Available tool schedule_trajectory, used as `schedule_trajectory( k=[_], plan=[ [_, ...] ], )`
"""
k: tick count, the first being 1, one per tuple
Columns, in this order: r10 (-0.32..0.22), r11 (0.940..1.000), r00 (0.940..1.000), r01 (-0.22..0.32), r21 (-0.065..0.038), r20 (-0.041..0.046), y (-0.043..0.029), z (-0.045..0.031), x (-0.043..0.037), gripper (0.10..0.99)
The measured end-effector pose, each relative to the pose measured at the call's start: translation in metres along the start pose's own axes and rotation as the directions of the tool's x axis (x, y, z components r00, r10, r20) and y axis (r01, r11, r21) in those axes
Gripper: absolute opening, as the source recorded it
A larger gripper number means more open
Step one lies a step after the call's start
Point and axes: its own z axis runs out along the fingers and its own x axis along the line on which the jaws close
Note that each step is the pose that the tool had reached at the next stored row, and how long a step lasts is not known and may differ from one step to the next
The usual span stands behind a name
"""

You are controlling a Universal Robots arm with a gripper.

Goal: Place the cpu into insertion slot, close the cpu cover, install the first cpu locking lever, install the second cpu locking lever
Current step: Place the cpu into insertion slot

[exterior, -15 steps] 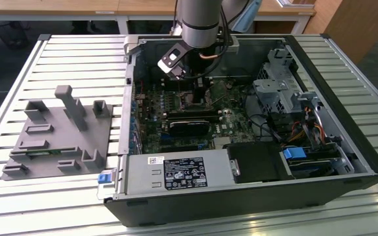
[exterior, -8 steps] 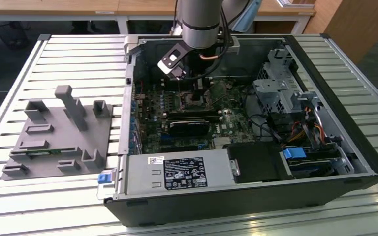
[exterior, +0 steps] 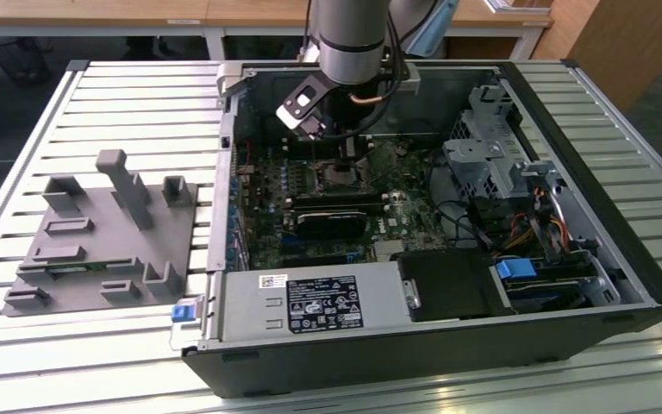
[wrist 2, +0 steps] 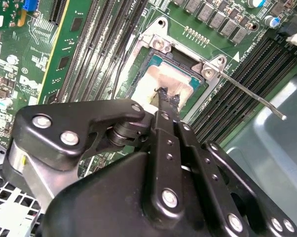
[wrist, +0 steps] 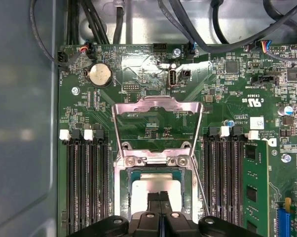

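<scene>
The cpu (wrist: 156,183) lies flat in the insertion slot (wrist: 123,197), its silver-tan top showing inside the socket's metal rim. The cpu cover (wrist: 158,102) is swung open and back from the socket on its hinge. One thin wire locking lever (wrist: 200,185) stands free beside the socket; in the second wrist view this lever (wrist 2: 252,94) sticks out at an angle. My gripper (wrist: 160,196) is shut, its tips together right over the cpu (wrist 2: 156,79). In the second wrist view the gripper (wrist 2: 167,96) looks to be touching the chip's top. In the exterior view the gripper (exterior: 348,159) reaches down into the open computer case.
Long black memory slots (wrist: 84,182) flank the socket on both sides. A black card (exterior: 331,220), a power supply (exterior: 308,302) and a drive cage (exterior: 492,164) crowd the case. Cables (wrist: 198,29) run along the board's edge. A grey fixture block (exterior: 101,233) sits at the exterior view's left.
</scene>
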Motion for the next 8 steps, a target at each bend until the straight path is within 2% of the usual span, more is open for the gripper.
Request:
schedule_trajectory(
  k=[8],
  plan=[
    [0.000, 1.0000, 1.0000, 0.000, 0.000, 0.0000, 0.0001, -0.0019, 0.0000, 0.122]
  ],
)
